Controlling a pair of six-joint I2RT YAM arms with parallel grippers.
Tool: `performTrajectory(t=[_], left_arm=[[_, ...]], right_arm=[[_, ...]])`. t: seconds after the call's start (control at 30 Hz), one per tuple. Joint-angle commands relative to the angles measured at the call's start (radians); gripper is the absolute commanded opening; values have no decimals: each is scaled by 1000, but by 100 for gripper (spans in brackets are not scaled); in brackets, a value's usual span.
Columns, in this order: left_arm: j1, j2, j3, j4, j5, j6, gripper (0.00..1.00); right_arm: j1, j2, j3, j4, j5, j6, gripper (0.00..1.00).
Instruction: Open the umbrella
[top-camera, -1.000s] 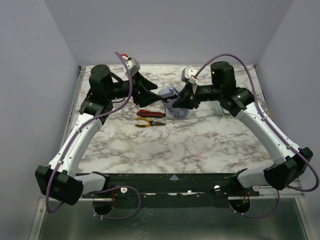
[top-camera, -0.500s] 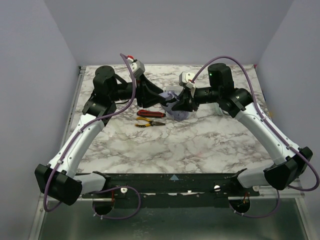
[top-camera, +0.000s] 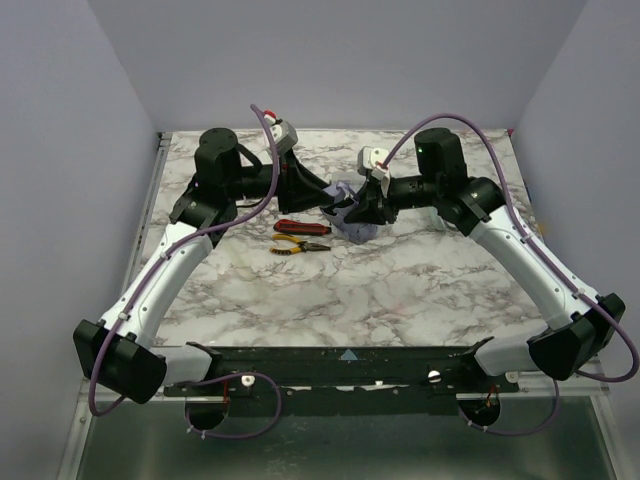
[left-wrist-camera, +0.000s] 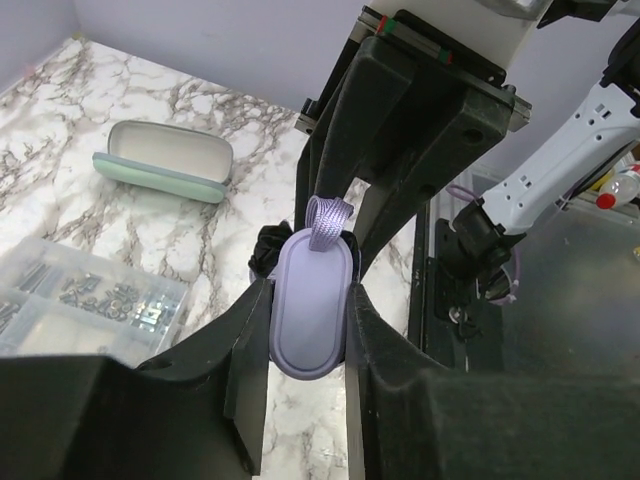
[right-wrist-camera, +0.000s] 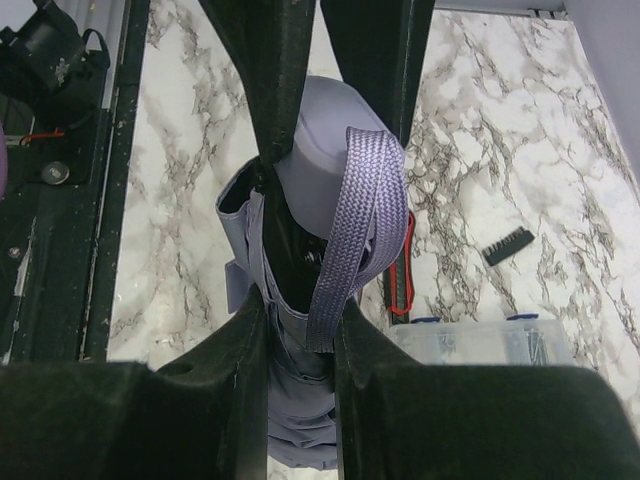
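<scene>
Moved: left gripper (left-wrist-camera: 306, 290) brought inward onto the umbrella handle (left-wrist-camera: 308, 325).
Held: umbrella handle clamped by left gripper; folded canopy (right-wrist-camera: 295, 420) clamped by right gripper (right-wrist-camera: 298, 320).
Next: the two ends are to be pulled apart.

- Handle (left-wrist-camera: 308, 312): smooth matt lavender plastic.
- Strap (right-wrist-camera: 350, 230): ribbed woven cloth, slight sheen.
- Canopy (right-wrist-camera: 290, 420): thin, creased pale lavender cloth with a black inner side.
- Left fingers (left-wrist-camera: 250, 380): matt black plastic, faintly grainy.
- Table (top-camera: 400, 290): glossy marble-look top, white with grey veins.
- Box (left-wrist-camera: 172, 298), at 8 o'clock in the left wrist view: clear plastic holding dull grey metal bits (left-wrist-camera: 120, 295).
</scene>
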Motion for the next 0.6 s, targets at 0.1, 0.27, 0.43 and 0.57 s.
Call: performTrajectory(t=[0.1, 0.27, 0.43, 0.57], left_arm=[[19, -12, 58, 104, 52, -110, 0], [57, -45, 105, 187, 64, -139, 0], [75, -60, 167, 203, 80, -149, 0], [87, -62, 197, 240, 90, -191, 0]], right_arm=[[8, -43, -31, 5, 4, -36, 0], [8, -46, -53, -1, 7, -4, 0], [8, -56, -83, -4, 23, 9, 0], [7, -57, -97, -17, 26, 8, 0]])
